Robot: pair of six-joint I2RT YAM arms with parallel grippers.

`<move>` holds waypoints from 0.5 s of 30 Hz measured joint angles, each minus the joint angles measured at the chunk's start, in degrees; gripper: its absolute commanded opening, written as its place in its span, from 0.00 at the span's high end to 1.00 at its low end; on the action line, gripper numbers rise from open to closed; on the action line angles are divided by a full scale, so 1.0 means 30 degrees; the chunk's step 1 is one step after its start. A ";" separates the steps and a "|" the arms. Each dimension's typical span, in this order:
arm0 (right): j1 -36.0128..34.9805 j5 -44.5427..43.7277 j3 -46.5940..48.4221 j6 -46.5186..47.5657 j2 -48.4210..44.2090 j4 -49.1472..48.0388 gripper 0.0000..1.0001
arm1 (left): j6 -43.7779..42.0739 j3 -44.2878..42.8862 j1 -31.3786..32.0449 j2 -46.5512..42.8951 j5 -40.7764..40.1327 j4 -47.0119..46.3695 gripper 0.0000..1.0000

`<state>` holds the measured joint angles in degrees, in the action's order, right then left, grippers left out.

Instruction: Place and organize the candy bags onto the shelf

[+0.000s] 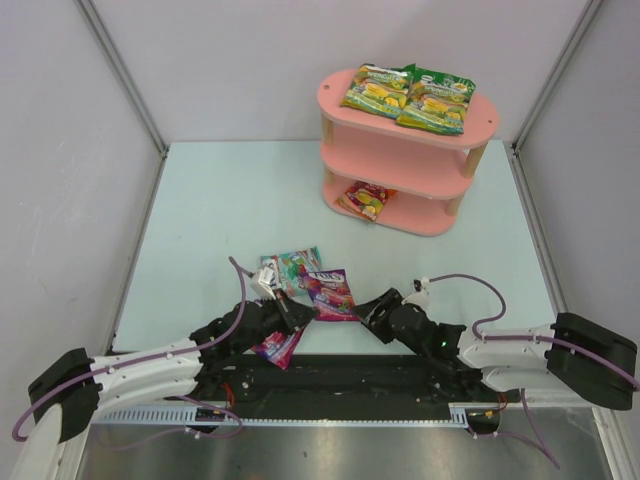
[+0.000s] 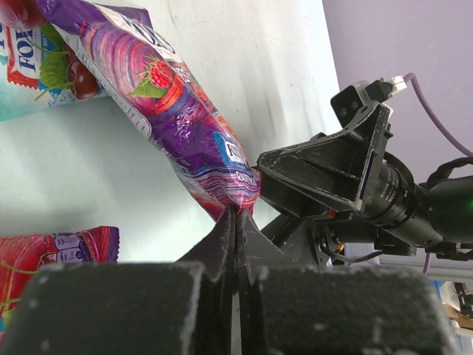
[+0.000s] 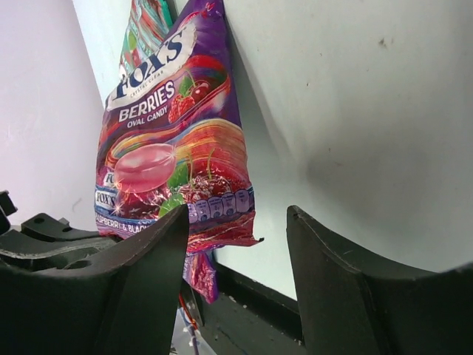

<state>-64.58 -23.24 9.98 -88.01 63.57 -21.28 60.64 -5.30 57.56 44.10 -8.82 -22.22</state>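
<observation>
My left gripper (image 1: 300, 316) is shut on the near edge of a purple-magenta candy bag (image 1: 331, 293), which also shows in the left wrist view (image 2: 177, 103), with the fingertips pinching its seam (image 2: 236, 214). My right gripper (image 1: 366, 312) is open and empty just right of that bag, whose near edge lies by the left finger (image 3: 170, 148). A teal bag (image 1: 295, 267) lies just behind the purple one. A red-magenta bag (image 1: 278, 347) lies under my left arm. The pink shelf (image 1: 480, 130) stands far right, with two green-yellow bags (image 1: 410, 95) on top and an orange-red bag (image 1: 365, 198) on the bottom board.
Grey walls close in the table on the left, back and right. The black rail (image 1: 340, 375) carrying both arm bases runs along the near edge. The shelf's middle board (image 1: 400, 165) holds nothing that I can see.
</observation>
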 measured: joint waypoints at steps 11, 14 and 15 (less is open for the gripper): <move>-0.0080 -0.0015 0.0138 -0.0335 0.0896 -0.1275 0.42 | 0.0226 0.0000 0.0000 0.0000 0.0036 -0.0277 1.00; -0.0080 0.0066 0.0240 -0.0423 0.1676 -0.2142 0.45 | 0.0284 0.0007 0.0000 -0.0007 0.0080 -0.0357 1.00; -0.0073 0.0080 0.0270 -0.0430 0.1909 -0.2361 0.46 | 0.0291 0.0022 0.0000 -0.0007 0.0080 -0.0372 1.00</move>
<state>-64.79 -23.00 10.79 -89.30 69.30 -28.36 61.52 -5.23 57.56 44.07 -8.58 -23.33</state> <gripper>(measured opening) 0.568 0.006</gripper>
